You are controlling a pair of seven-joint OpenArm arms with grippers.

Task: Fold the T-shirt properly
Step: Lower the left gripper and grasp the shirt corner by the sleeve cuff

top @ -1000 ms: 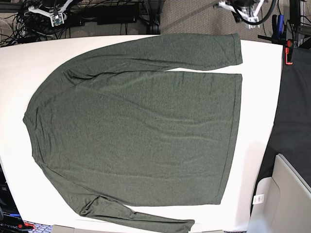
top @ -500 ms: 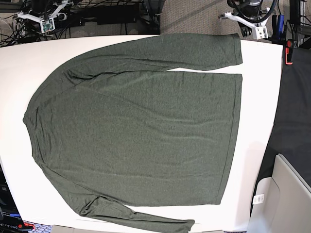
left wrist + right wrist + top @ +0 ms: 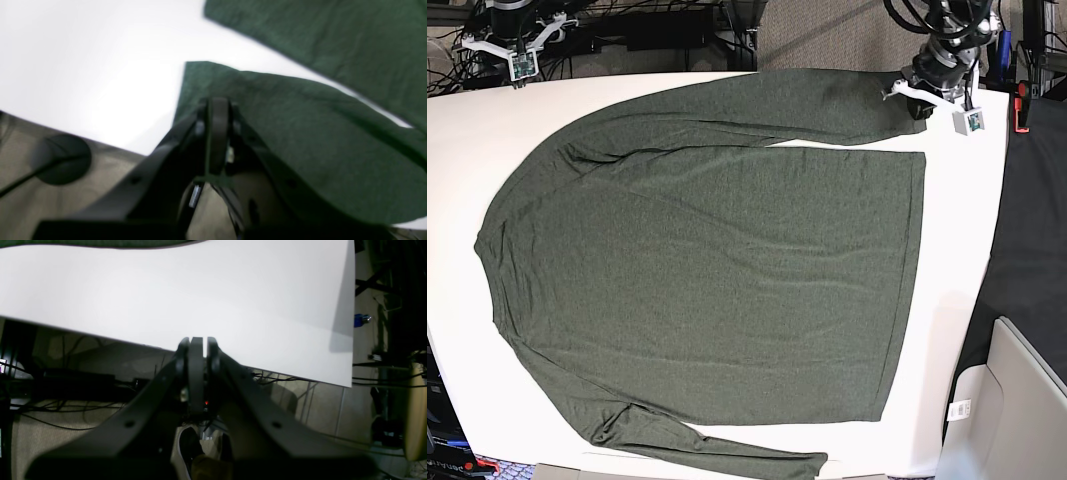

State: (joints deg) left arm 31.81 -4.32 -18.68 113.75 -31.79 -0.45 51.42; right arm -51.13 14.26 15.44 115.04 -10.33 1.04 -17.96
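Table [image 3: 957, 250]: white top filling most of the base view; its far edge and a bare corner show in the right wrist view [image 3: 200, 290].
T-shirt [image 3: 707, 270]: dark olive-green, long-sleeved, spread flat on the table with collar side to the left and bottom hem to the right. One sleeve runs along the far edge, its cuff at the far right; the other sleeve lies along the near edge. In the left wrist view the far sleeve's cuff end [image 3: 300, 133] and the body hem sit apart, a strip of white table between them.
Left gripper [image 3: 919, 108]: at the far right of the base view, over the cuff of the far sleeve. In its own wrist view [image 3: 217, 110] the black fingers are drawn together with no gap visible; whether any cloth is pinched cannot be told.
Right gripper [image 3: 196, 346]: fingers pressed together, holding nothing, hanging beyond the table's far edge over floor and cables; in the base view its arm [image 3: 512, 35] sits at the far left, well apart from the shirt.
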